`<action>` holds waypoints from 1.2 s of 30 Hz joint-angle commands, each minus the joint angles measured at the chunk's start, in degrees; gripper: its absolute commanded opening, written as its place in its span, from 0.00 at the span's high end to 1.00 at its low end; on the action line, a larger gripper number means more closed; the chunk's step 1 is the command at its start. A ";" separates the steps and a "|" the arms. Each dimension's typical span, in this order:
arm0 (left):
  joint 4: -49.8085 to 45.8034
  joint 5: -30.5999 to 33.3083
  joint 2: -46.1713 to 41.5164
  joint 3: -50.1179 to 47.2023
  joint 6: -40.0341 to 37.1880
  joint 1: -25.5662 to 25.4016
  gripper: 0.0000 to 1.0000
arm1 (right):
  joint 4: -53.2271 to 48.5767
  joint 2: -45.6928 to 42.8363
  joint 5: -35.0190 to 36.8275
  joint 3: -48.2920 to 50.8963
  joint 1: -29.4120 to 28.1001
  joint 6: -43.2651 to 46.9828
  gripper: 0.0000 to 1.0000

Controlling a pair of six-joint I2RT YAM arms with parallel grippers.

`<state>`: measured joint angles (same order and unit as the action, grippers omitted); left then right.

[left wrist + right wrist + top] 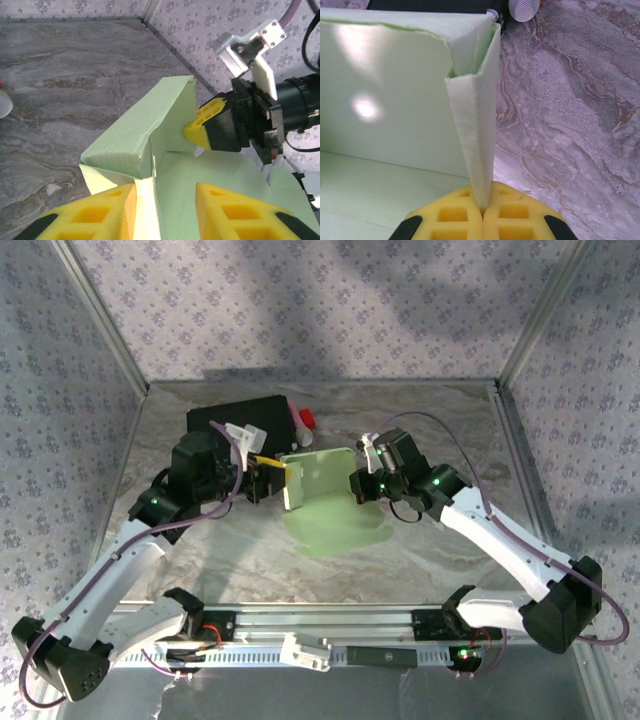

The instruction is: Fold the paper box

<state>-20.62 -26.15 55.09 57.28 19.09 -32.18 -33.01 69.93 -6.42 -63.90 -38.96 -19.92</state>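
**Gently now: squaring up the standing walls of the paper box**

From where I stand, the paper box (325,495) sits in the middle of the tabletop (450,440), near the front of a flat black case (235,418). It is half formed. The far wall and the end walls stand upright, while a broad panel lies flat on the tabletop toward the arms.

The right claw (357,483) is clenched on the box. In its own wrist view the right claw (482,207) pinches a narrow upright fold of card at the corner where the end wall meets the far wall, and nothing shows between the pads but the card. The left claw (272,470) reaches the opposite end. Its wrist view shows the left claw (165,200) straddling the upright edge of the box (150,125), jaws apart, one pad against the card and the other clear of it. It is released, not gripping.

To do this step well, I would say the left claw needs to pinch low on the wall, close to the crease. The card looks thin enough to buckle. The right claw (192,137) should hold firm as the anchor so the box does not slide. Any pull should be along the crease, never across it.
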 commanded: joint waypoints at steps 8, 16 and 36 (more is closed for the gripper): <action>-1.44 4.04 -2.32 -1.62 -2.04 -1.03 0.62 | -0.12 0.47 -1.04 -1.45 -0.34 -0.73 1.00; -1.13 4.57 0.21 -1.13 -2.54 -1.17 0.64 | 0.23 0.60 -1.23 -1.40 -0.82 -0.81 1.00; -1.70 15.43 4.50 1.31 -3.22 -7.87 0.89 | -0.14 0.51 1.06 -2.02 -3.83 -1.60 1.00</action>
<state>-22.61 -11.22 58.65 55.75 16.99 -37.95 -35.44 70.61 -3.05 -63.90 -41.04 -20.99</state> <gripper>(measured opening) 0.117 0.060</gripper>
